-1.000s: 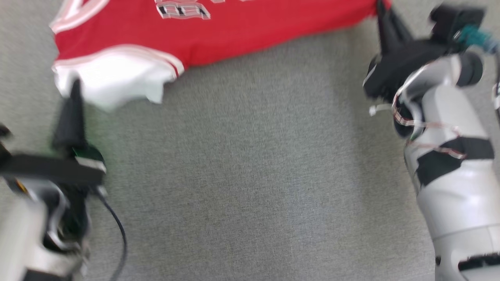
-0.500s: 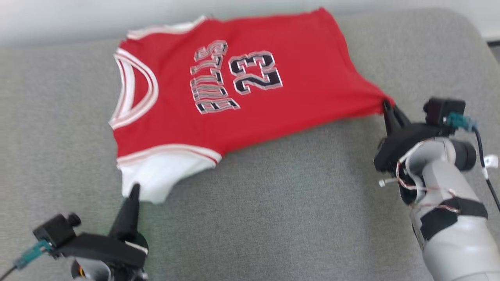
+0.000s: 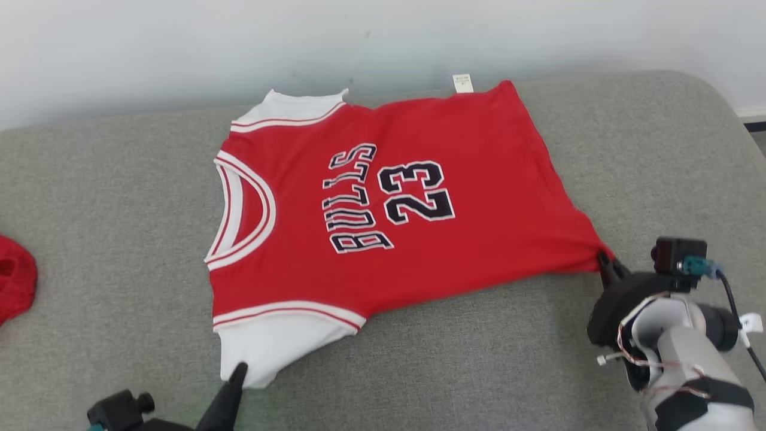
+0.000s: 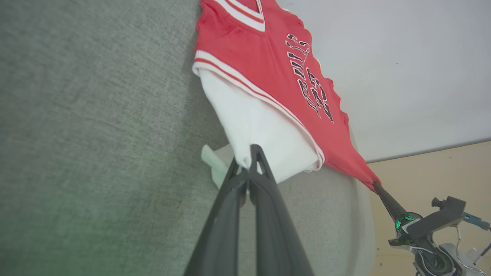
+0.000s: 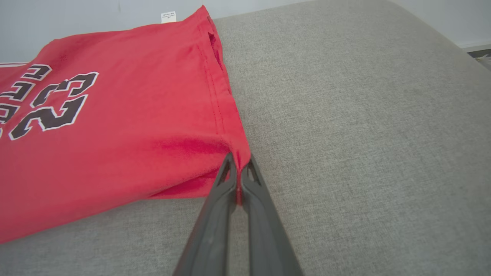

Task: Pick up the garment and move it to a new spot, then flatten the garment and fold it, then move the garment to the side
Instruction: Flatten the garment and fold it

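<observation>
Still pinching white sleeve (image 4: pixel 261 126) with left gripper (image 3: pixel 238 372) near front edge of grey surface (image 3: pixel 479 371), and red hem corner with right gripper (image 3: pixel 604 260) toward right edge. Tugged jersey (image 3: pixel 389 209) smoother than half a second ago, reaching back edge. Framing shift down to head camera and grippers dragging jersey toward front. Flattening probably nearly done, fold next.

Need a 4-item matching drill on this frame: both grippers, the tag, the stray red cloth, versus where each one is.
1 left gripper
2 right gripper
3 tag
4 red cloth

A at the jersey's far edge, by the wall
B shut on the white sleeve
C head view's left edge, apart from the jersey
D shut on the jersey's red corner

Pairs: 1-B, 2-D, 3-A, 4-C
</observation>
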Controlling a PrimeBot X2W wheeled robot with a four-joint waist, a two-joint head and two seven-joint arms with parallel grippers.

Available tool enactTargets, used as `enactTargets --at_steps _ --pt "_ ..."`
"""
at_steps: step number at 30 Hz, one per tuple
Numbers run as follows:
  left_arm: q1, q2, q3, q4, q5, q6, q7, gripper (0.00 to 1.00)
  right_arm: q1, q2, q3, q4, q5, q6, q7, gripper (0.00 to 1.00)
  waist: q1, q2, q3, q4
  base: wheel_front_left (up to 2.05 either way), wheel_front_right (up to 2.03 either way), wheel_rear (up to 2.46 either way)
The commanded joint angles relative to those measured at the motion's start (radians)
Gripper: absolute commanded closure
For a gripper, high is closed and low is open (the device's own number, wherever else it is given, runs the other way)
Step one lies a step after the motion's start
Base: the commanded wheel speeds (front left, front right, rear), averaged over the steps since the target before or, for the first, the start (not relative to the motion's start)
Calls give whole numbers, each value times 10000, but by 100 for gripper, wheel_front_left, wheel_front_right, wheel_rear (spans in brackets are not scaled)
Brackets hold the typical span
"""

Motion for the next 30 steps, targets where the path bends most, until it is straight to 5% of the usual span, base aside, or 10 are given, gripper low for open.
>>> enactTargets --at_steps 1,13,22,30 --pt "259 81 -26 -42 -147 -29 98 100 298 -57 -60 -114 -16 -23 59 100 1 1 -71 37 0 0 0" --pt "1689 535 -252 -785 -785 165 1091 100 2768 -76 -479 -2194 432 -23 923 100 1 1 -305 131 0 0 0" --pt "2027 665 75 -1428 -748 327 690 100 4814 191 -694 -5034 773 -23 2404 100 1 1 -177 201 0 0 0" --pt "1198 235 453 -2040 -1152 112 215 100 4806 374 -883 -6786 624 -23 2731 100 1 1 67 228 0 0 0"
